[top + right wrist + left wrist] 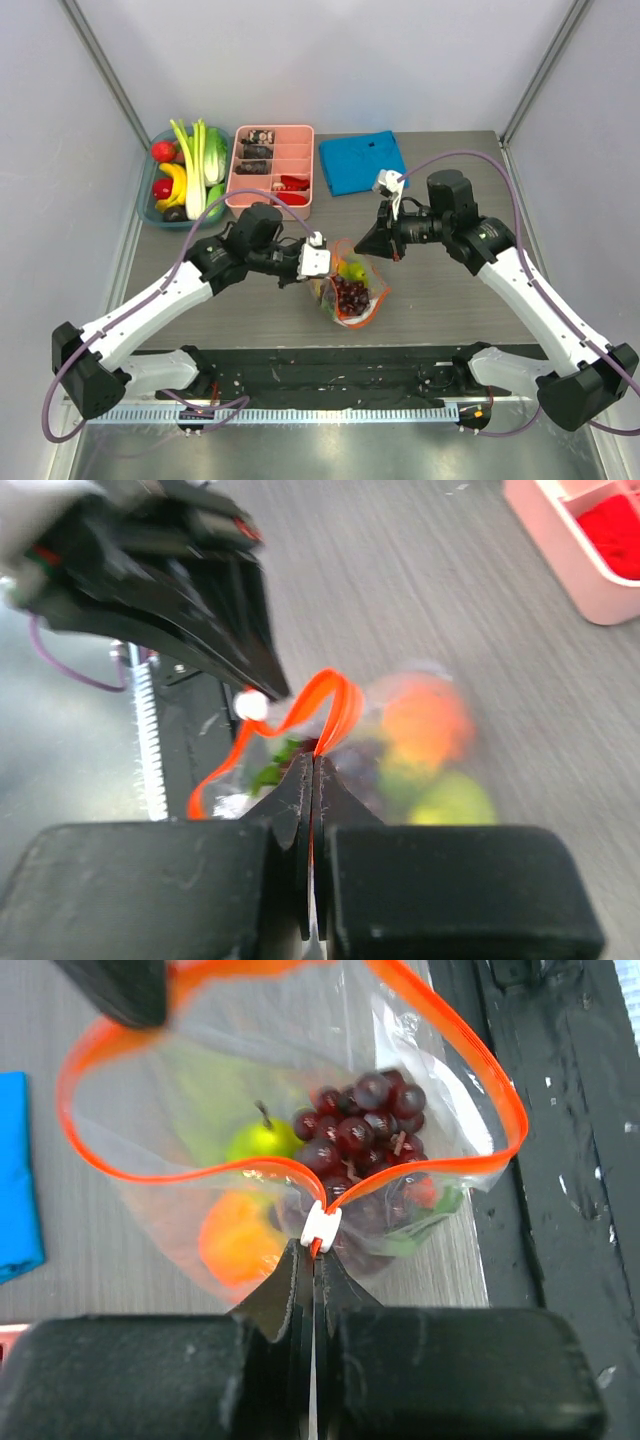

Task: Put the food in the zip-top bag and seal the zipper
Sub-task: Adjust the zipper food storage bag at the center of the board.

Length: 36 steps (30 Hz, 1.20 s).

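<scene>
The zip-top bag (358,292) is found on the bench (440,290) between the two arms, directly below both end effectors. The left end effector (313,1252) is pressed shut on the zipper (62,1095) right at its white slider (321,1226). The right end effector (312,765) is clamped on the orange-red strip at the opposite side of the mouth. Between the two grips the mouth is held open in a wide loop. Inside the bag a dark purple grape bunch (360,1125), a green pear (262,1142) and an orange piece (235,1240) are seen. A banana (175,180) and leafy greens (205,150) are left in the bowl (146,205) at the far left, beside the pink compartment tray (270,205) and well apart from the bag.
</scene>
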Each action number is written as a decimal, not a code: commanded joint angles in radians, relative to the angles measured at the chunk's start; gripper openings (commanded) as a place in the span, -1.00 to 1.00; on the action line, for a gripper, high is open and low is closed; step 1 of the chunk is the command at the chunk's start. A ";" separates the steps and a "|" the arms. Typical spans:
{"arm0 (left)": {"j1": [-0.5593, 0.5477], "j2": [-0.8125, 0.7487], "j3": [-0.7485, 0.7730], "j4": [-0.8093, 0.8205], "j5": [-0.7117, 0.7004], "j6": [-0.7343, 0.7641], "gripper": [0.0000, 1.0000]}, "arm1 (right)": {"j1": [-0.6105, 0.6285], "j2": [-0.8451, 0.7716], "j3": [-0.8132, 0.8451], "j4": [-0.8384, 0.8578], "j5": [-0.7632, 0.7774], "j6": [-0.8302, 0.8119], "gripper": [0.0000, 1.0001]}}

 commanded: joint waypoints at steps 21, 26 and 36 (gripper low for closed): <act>0.073 0.088 0.285 -0.017 -0.127 -0.527 -1.00 | 0.002 -0.102 0.086 -0.091 0.194 -0.108 0.96; 0.073 0.085 0.299 -0.036 -0.082 -0.458 -1.00 | 0.034 -0.034 0.118 -0.025 0.166 -0.100 0.99; 0.058 0.071 0.329 -0.108 -0.067 -0.374 -0.99 | 0.233 0.095 0.090 0.077 0.301 -0.297 0.96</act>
